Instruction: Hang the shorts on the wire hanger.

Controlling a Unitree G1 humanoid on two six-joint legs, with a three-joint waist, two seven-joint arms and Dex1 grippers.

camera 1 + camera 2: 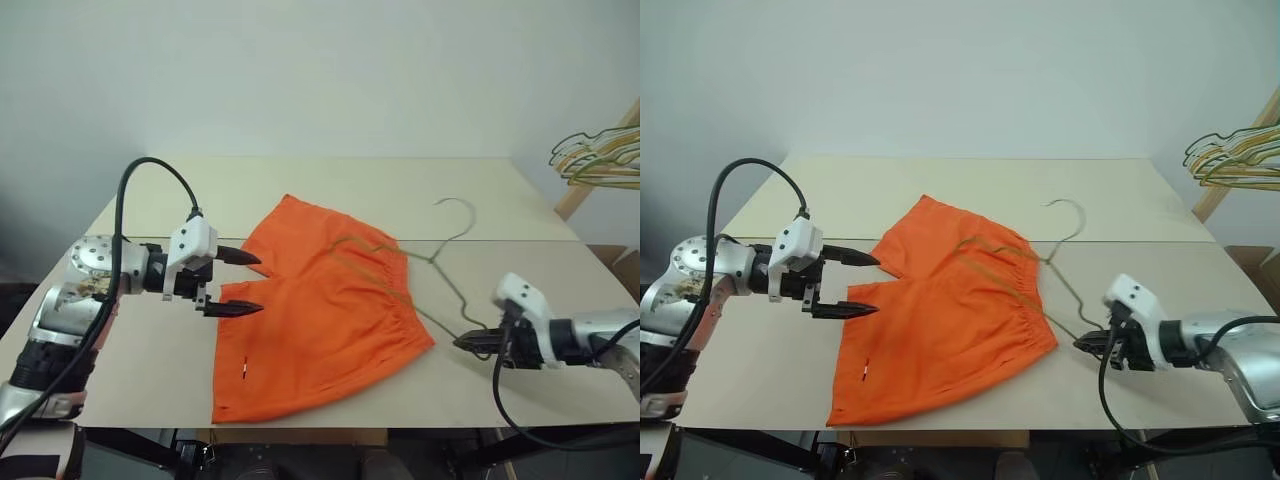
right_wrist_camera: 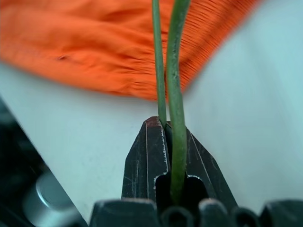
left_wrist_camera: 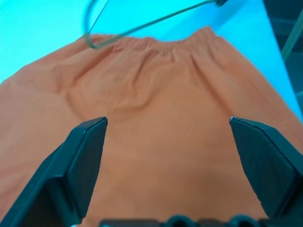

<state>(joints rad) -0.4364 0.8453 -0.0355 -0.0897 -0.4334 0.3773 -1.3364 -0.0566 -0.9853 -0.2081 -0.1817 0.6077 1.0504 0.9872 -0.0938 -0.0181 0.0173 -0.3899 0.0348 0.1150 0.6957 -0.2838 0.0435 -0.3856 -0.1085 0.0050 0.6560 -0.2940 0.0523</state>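
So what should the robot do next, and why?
Probably the left gripper should close on the near edge of the shorts: its fingers stand open there, while the right gripper is shut on the wire hanger, partly over the shorts.

The bright orange shorts lie flat in the middle of the table, gathered waistband to the right. The thin olive wire hanger is partly over the shorts, hook pointing far.
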